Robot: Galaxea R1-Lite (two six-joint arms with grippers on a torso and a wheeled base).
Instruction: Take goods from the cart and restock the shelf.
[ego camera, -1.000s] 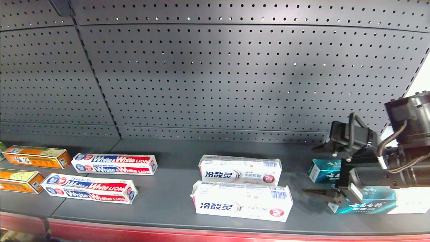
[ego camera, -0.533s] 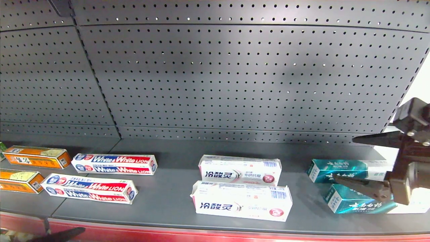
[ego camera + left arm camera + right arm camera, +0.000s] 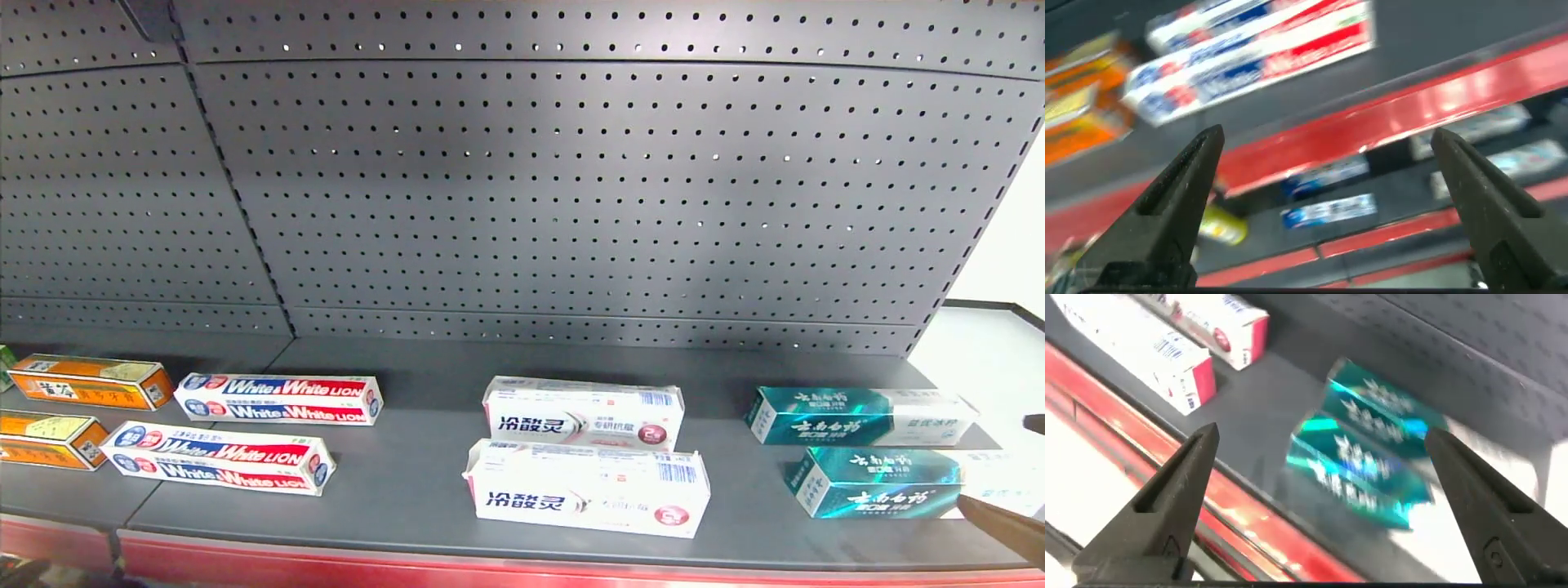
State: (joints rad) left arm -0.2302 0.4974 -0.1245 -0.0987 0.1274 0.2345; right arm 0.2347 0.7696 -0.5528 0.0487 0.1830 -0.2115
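Observation:
Two teal toothpaste boxes lie flat at the right end of the grey shelf (image 3: 424,482), the back one (image 3: 857,415) and the front one (image 3: 878,482), nothing gripping them. My right gripper (image 3: 992,461) sits at the head view's right edge, just right of the front teal box, open and empty. In the right wrist view my right gripper (image 3: 1323,433) stands open, with the teal boxes (image 3: 1360,478) on the shelf beyond the fingertips. My left gripper (image 3: 1327,135) is open and empty, below the shelf's red front edge (image 3: 1388,106).
Two white boxes (image 3: 584,486) lie mid-shelf, two red-white-blue boxes (image 3: 220,457) to their left, and orange boxes (image 3: 90,380) at the far left. A perforated back panel (image 3: 522,204) rises behind. Lower shelves with goods (image 3: 1331,208) show under the red edge.
My right gripper has pulled back to the right, off the teal boxes, leaving the front one lying on the shelf. The boxes have not shifted since.

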